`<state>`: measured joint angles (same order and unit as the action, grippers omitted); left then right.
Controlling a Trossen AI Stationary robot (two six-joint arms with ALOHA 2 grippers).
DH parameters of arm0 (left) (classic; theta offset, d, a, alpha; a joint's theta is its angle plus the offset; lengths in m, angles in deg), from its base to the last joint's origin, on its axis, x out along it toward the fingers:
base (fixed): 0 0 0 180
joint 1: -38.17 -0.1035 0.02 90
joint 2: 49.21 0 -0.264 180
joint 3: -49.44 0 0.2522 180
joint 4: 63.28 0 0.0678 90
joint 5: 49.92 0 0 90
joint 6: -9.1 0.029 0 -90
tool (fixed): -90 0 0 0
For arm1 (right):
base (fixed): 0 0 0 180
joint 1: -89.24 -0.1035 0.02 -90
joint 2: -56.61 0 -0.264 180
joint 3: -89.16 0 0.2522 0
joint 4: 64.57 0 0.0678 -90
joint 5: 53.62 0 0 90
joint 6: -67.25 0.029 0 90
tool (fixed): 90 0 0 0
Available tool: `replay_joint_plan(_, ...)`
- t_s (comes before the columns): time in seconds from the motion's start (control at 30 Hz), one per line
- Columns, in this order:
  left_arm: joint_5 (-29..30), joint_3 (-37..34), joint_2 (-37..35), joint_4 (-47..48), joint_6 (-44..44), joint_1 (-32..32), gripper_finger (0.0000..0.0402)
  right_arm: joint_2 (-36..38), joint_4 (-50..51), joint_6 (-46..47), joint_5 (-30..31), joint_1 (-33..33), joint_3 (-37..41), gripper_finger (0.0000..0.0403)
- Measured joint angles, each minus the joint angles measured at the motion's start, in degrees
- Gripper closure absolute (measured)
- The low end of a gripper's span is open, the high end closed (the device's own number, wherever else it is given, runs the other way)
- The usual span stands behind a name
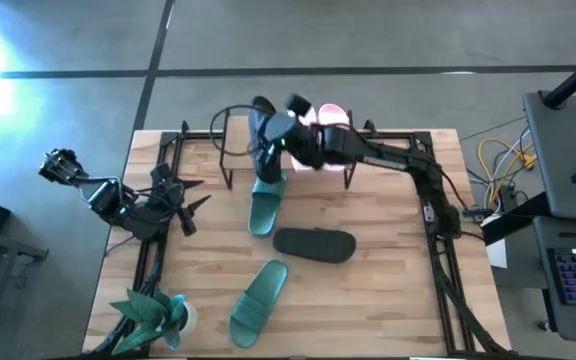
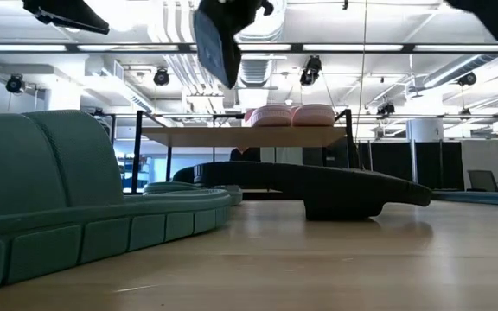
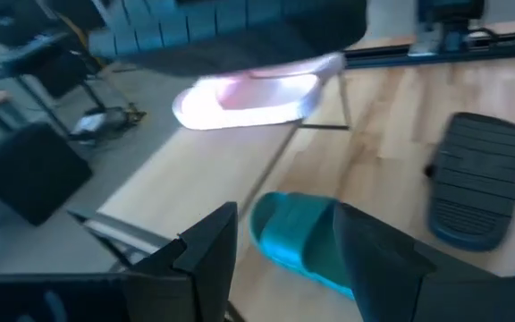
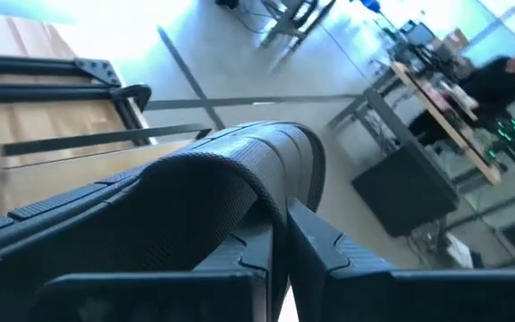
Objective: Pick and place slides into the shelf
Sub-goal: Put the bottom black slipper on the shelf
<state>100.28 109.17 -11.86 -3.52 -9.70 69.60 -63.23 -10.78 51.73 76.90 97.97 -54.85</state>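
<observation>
The right gripper (image 1: 268,135) sits at the upper middle of the high view, over the left part of the shelf (image 1: 368,138), and its fingers (image 4: 316,241) are clamped on the strap of a black slide (image 4: 195,192) held off the table — in the low view that slide (image 2: 217,39) hangs tilted at the top of the frame, above the plank (image 2: 240,136). The pink pair (image 2: 290,115) already lies side by side on the shelf top, toward its right end; in the high view the pair (image 1: 330,115) shows as a pale patch beside the right arm. Just below the shelf in the high view lies one teal slide (image 1: 265,205), apparently reaching under the rack's front edge, though the arm hides that spot. The other black slide (image 1: 314,244) rests crosswise at the centre of the table, and the second teal slide (image 1: 258,300) lies at the lower middle. The left gripper (image 1: 190,200) waits at the left of the table — its jaws stand open and empty, as the left wrist view shows. A teal potted plant (image 1: 153,312) stands in the lower left corner.
</observation>
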Motion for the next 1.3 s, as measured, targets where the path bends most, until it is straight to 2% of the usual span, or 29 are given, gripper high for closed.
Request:
replay_joint_plan(0.07,1.96,-0.43,0.01,0.06,-0.33,-0.35,0.0229,-1.64,-2.57,-3.05,-3.44,2.81,0.02,0.0390)
replay_joint_plan(0.23,3.38,-0.48,-0.01,-0.49,-1.59,-2.28,0.0229,-6.28,-4.21,-6.55,-5.65,8.12,0.11,0.0390)
replay_joint_plan(0.5,3.54,-0.50,-0.01,-0.50,-0.38,-6.86,0.0229,-10.81,-4.63,-13.37,-7.80,9.76,0.13,0.0390)
replay_joint_plan(0.57,3.54,-0.50,0.07,-0.50,-0.40,-7.53,0.0229,-11.25,-3.84,-13.78,-7.15,9.59,0.06,0.0390)
replay_joint_plan(0.7,3.32,-0.52,0.07,-0.48,-0.38,-7.99,0.0229,-12.06,-4.04,-14.51,-2.14,9.15,-0.04,0.0390)
replay_joint_plan(0.9,3.06,-0.52,0.01,-0.48,-0.40,-8.10,0.0229,-12.12,-2.96,-14.81,0.47,9.29,0.00,0.0390)
replay_joint_plan(1.1,2.18,-0.52,-0.01,-0.48,-0.40,-8.10,0.0229,-12.12,-2.66,-13.38,0.44,9.12,0.04,0.0389)
replay_joint_plan(1.2,1.57,-0.52,-0.01,-0.46,-0.38,-8.10,0.0229,-12.12,-2.43,-13.24,0.15,8.86,0.09,0.0376)
replay_joint_plan(1.3,1.57,-0.52,-0.01,-0.44,-0.36,-8.10,0.0229,-12.13,-1.15,-12.79,-1.64,8.71,0.16,0.0342)
